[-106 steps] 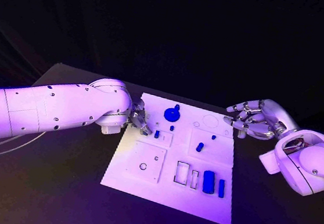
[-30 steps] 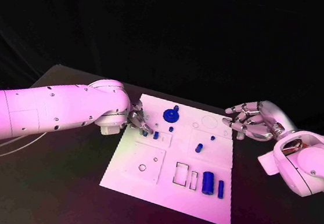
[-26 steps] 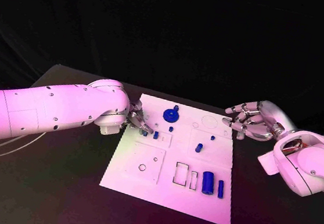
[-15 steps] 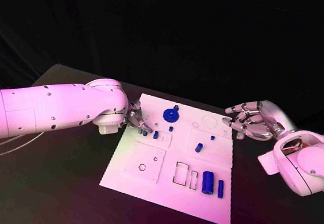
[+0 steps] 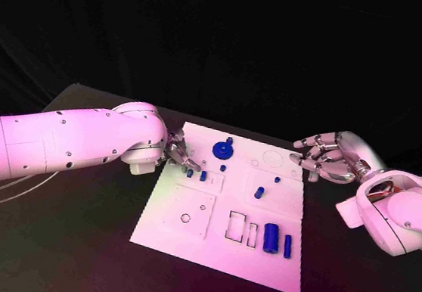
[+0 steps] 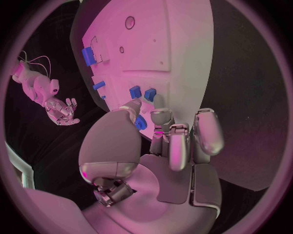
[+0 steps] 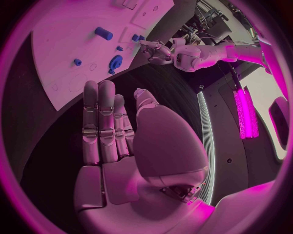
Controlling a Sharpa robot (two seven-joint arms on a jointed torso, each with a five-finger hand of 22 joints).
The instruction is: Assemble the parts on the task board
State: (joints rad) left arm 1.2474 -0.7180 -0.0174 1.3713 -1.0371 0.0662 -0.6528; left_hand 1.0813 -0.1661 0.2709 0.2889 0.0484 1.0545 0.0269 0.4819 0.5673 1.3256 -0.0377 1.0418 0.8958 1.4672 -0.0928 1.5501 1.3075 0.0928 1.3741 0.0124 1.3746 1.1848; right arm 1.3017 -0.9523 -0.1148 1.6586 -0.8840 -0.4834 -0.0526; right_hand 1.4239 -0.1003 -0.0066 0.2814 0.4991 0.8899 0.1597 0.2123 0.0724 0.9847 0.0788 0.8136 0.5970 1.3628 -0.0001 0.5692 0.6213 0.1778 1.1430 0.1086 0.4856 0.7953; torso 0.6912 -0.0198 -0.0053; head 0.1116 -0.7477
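Nudged a touch toward the far end of the task board (image 5: 204,248) since three and a half seconds ago: the left hand (image 5: 179,150), at the board's edge then as now. Beside it then, one small blue block showing in the head view; now two, the nearer block (image 5: 190,173) just off the fingertips and the second block (image 5: 203,174) standing clearly apart from it on the side away from the hand. Nothing pinched between thumb and a finger in the left wrist view, with the other fingers loosely curled beside them. No shift in the right hand (image 5: 326,157): hovering off the board's far corner, fingers straight and spread from the thumb, grasping nothing, well apart from every part. Counted on the board beyond the two blocks: one gear-like round part (image 5: 220,148) close past the left fingertips, two tiny pegs (image 5: 222,167) (image 5: 277,179), one short cylinder (image 5: 259,192), one large cylinder (image 5: 271,237) and one slim bar (image 5: 288,243) just beside it, both far from either hand.
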